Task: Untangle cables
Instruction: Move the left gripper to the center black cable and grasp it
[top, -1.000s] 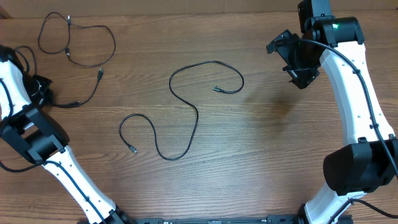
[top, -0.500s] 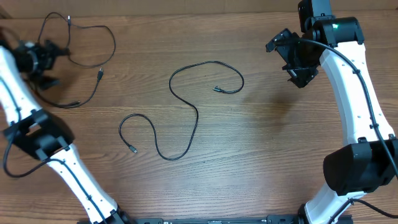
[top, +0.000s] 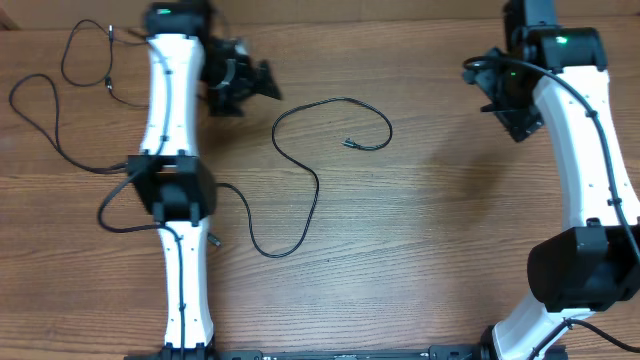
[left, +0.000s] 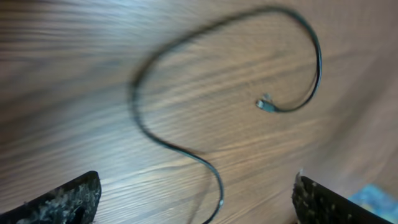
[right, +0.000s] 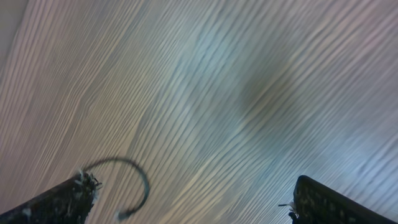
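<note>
One thin black cable (top: 316, 188) lies in an S-curve mid-table, its small plug (top: 348, 142) inside the upper loop. A second cable (top: 84, 45) lies looped at the far left corner, partly hidden by my left arm. My left gripper (top: 258, 88) hovers open just left of the S-cable's upper loop. In the left wrist view the cable (left: 163, 144) and its plug (left: 266, 104) lie on the wood ahead of the spread fingertips (left: 68, 200). My right gripper (top: 492, 100) hangs open at the far right, with no cable near its fingers.
The left arm (top: 172, 110) stretches up the left-middle of the wooden table (top: 440, 230). Its thicker black arm cord (top: 40, 130) loops out toward the left edge. The right arm (top: 585, 170) runs along the right side.
My left arm has swung from the far left edge to the upper middle, beside the S-shaped cable. The right gripper has shifted a little to the right. The cables lie as before.
</note>
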